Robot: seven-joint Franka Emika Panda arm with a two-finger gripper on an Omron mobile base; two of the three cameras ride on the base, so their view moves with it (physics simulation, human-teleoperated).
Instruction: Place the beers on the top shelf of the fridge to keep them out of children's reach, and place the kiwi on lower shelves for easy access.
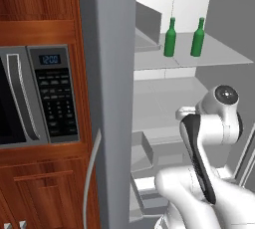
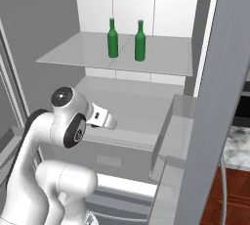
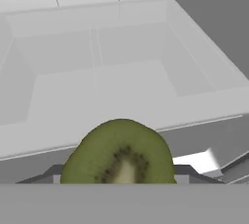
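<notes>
Kitchen, fridge (image 1: 112, 73) door swung wide, and you are looking over your own white arm into a pale grey-white cavity. Nearest to you in the hand view is the kiwi (image 3: 120, 152), cut face toward the camera, green flesh and a pale core ringed with dark seeds. It sits right at the gripper (image 3: 120, 179), low in that view, and the fingertips are hidden behind the fruit, so you judge the jaws closed on the kiwi at a middling width rather than see the contact. From the base cameras the gripper itself is masked by the wrist, which points into the cavity.

Just beyond the fruit lies a lower shelf (image 3: 116, 91), a flat pale slab spanning the cavity, with its front edge facing you. The kiwi hangs in front of and slightly above that edge, which fits a carry toward a low, easy-to-reach spot. It is not yet set down.

Farther up and back, the top shelf (image 2: 166, 60) carries the two beers (image 2: 113, 39), green bottles standing upright side by side, a little apart, near the middle of the slab. High placement keeps them out of children's reach, so that half of the job looks done.

Off to the left, outside the fridge, a microwave (image 1: 35, 96) sits in wood cabinetry
</notes>
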